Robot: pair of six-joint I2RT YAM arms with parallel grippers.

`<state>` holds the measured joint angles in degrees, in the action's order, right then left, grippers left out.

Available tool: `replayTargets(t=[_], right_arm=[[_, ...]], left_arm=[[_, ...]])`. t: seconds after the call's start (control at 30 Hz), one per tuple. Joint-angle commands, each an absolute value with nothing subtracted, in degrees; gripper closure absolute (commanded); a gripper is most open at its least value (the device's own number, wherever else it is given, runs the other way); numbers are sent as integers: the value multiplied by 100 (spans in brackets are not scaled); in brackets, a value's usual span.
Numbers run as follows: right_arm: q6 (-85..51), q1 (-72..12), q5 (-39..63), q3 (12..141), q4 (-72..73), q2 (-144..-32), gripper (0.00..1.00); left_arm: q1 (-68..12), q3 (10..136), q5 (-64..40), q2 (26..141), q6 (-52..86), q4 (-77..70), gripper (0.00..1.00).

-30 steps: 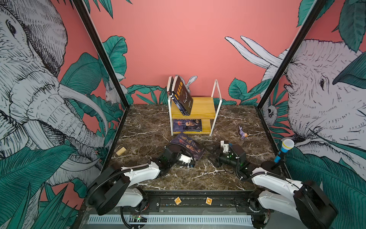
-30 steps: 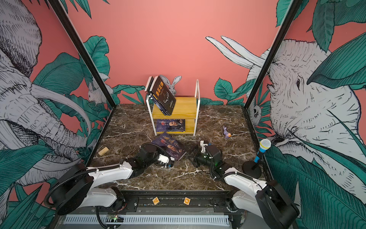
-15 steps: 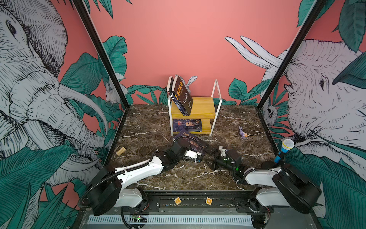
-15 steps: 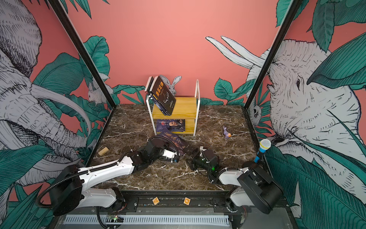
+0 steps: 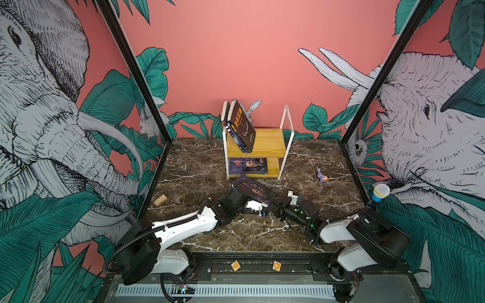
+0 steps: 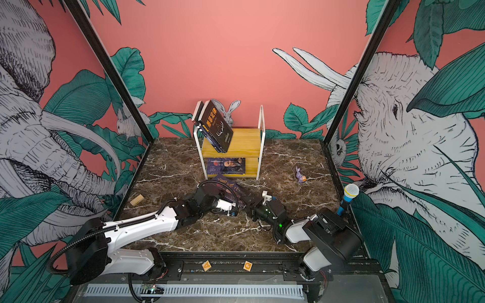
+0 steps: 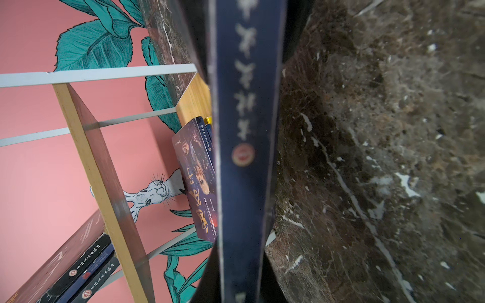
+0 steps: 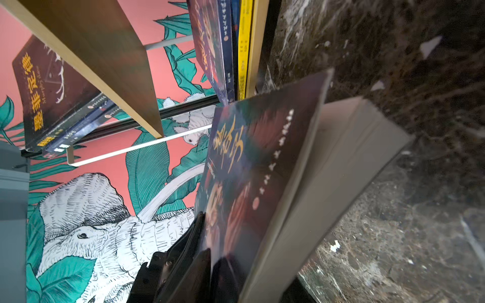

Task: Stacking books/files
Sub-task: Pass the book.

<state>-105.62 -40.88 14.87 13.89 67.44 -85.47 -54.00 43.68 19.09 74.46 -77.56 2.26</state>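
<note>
The black book [image 8: 49,86] reads 墨菲定律 and "Murphy's Law", and the navy book [image 8: 252,162] shows 鬼谷子 in gold.

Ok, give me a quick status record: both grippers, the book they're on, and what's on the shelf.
shelf: yellow wooden shelf with a white wire frame, at the back of the dark marble table
left gripper: shut on the spine of the navy paperback book with a gold title
right gripper: at the same book's end; grip unclear
held book: tilted, in front of the shelf
top tier: dark books leaning against the frame
lower tier: navy books lying flat
</note>
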Motion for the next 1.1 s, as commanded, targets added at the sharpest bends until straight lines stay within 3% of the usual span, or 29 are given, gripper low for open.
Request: replayTargets(t=[0.0, 0.03, 0.07, 0.1, 0.2, 0.4, 0.57, 0.8, 0.9, 1.07], right_arm=[[-11667, -4119, 886, 1340, 7266, -8525, 87], [-11648, -4114, 875, 1336, 7332, -8550, 96], [-11637, -4104, 895, 1316, 7394, -8568, 100], [-11632, -4085, 930, 1291, 7421, -8578, 100], [-11549, -4061, 966, 1197, 7543, -8572, 100], [-11406, -3813, 1335, 1149, 7694, -8375, 100], [-10876, -3594, 1941, 1551, 6831, -7594, 100], [-9563, -3402, 2520, 2450, 4112, -6071, 100], [-9301, -3309, 2709, 2743, 3619, -5733, 100], [-8964, -3168, 3038, 3264, 3603, -5637, 100]], left_arm=[[-5466, 4684, 1873, 7379, -7611, 262, 100], [-5467, 4738, 1868, 7366, -7545, 360, 96], [-5467, 4820, 1854, 7343, -7458, 576, 69], [-5467, 4902, 1817, 7331, -7380, 797, 56], [-5459, 5218, 1623, 7168, -7002, 1743, 40], [-5171, 5915, 468, 6774, -6491, 3884, 29], [-4435, 7327, -1000, 6619, -4719, 4924, 22], [-2852, 8501, -2657, 6563, -1989, 4521, 17], [-2072, 8711, -2830, 6668, -869, 4095, 17], [-1103, 8625, -4729, 6896, 948, 3260, 13]])
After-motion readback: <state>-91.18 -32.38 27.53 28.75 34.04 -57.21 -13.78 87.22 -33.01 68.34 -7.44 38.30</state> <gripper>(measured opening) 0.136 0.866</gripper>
